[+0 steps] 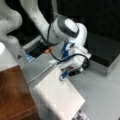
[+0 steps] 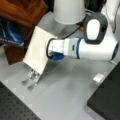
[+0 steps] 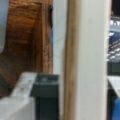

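white perforated board (image 1: 60, 96) leans tilted on the grey table (image 1: 100, 92), at 3 o'clock of the wooden box (image 1: 13, 92). gripper (image 1: 63, 75) sits on its upper edge; jaws apparently pinching it. probably stiff, light; the edge seems the best place to hold.

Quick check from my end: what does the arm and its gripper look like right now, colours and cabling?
The white Franka arm has a dark grey joint cap with a white centre and a blue ring near the wrist. The gripper has a white body with blue parts. A black cable loops beside it.
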Motion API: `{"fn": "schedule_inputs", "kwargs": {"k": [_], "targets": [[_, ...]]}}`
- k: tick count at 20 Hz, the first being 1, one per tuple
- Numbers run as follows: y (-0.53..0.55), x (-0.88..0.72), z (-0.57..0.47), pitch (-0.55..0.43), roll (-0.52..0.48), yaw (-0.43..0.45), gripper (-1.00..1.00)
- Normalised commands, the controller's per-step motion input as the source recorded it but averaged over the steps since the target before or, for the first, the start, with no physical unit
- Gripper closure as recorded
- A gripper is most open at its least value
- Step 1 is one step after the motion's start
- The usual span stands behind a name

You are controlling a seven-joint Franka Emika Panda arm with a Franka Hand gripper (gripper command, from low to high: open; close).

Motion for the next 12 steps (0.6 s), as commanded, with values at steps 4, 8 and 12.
{"fn": "schedule_inputs", "kwargs": {"k": [4, 8, 12], "targets": [[0.17, 0.05, -0.10, -0.020, -0.067, -0.207, 1.00], [0.15, 0.00, -0.09, -0.013, -0.083, -0.252, 1.00], [0.13, -0.06, -0.11, -0.017, -0.096, -0.264, 1.00]]}}
